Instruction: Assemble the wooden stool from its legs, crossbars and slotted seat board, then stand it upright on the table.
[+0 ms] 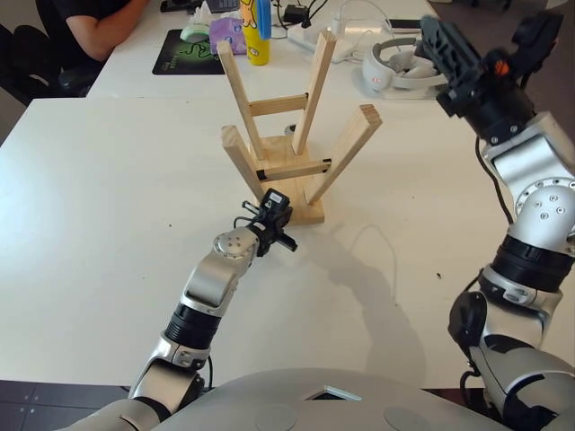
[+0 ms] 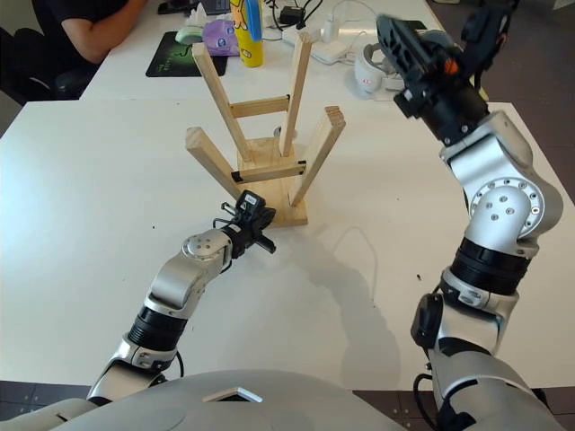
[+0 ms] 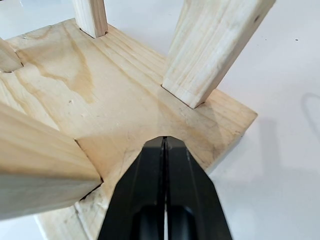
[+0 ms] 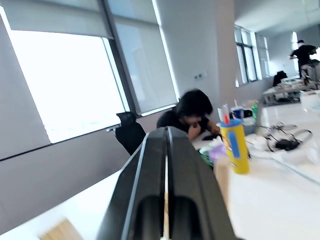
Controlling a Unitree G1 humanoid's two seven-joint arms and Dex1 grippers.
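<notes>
The wooden stool (image 1: 292, 135) stands upside down on the white table (image 1: 108, 224), its seat board (image 3: 115, 105) flat on the surface and its legs pointing up, joined by crossbars (image 1: 277, 104). My left gripper (image 1: 274, 218) is shut and empty, its tip right at the seat board's near edge, between two legs (image 3: 212, 45). My right gripper (image 2: 404, 45) is raised high at the far right, above and beyond the stool, shut with nothing in it (image 4: 166, 150).
A yellow bottle (image 1: 257, 31), a purple object (image 1: 226, 34), a dark mat (image 1: 184, 52) and a white headset (image 1: 400, 67) with cables lie on the far table. A person sits at the back left. The near table surface is bare.
</notes>
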